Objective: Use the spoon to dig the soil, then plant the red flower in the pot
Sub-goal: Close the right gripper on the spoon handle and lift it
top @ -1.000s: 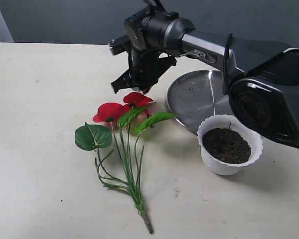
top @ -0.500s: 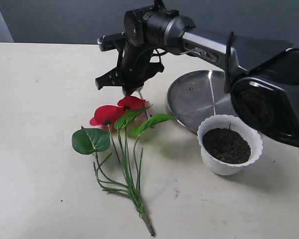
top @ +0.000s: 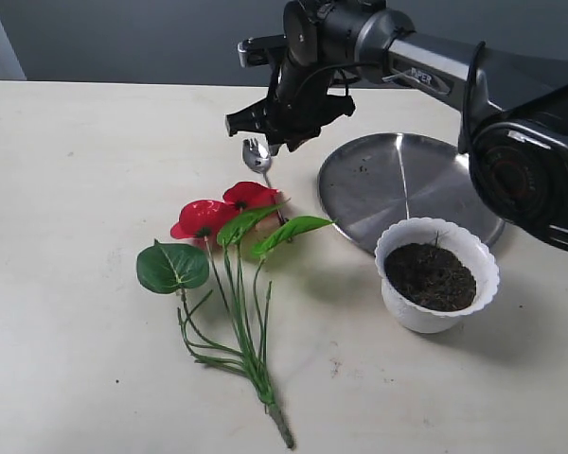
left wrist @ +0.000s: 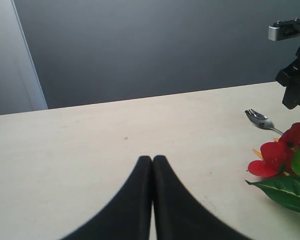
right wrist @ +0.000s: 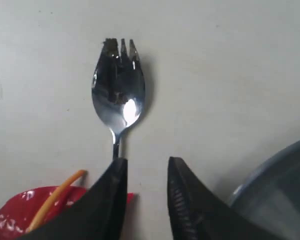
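Exterior view shows my right gripper (top: 282,132) hanging, jaws narrowly apart and empty, over the small shiny silver metal spoon (top: 257,154) at upper centre. I should descend straight onto its handle. Left gripper (left wrist: 152,172) is closed.

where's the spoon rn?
Exterior view: spoon lies on the table left of the steel plate, just beyond the red flower, under the right hand.

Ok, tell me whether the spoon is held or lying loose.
Lying loose: the spoon rests flat on the table, and the right claw is open above its handle, gripping nothing.
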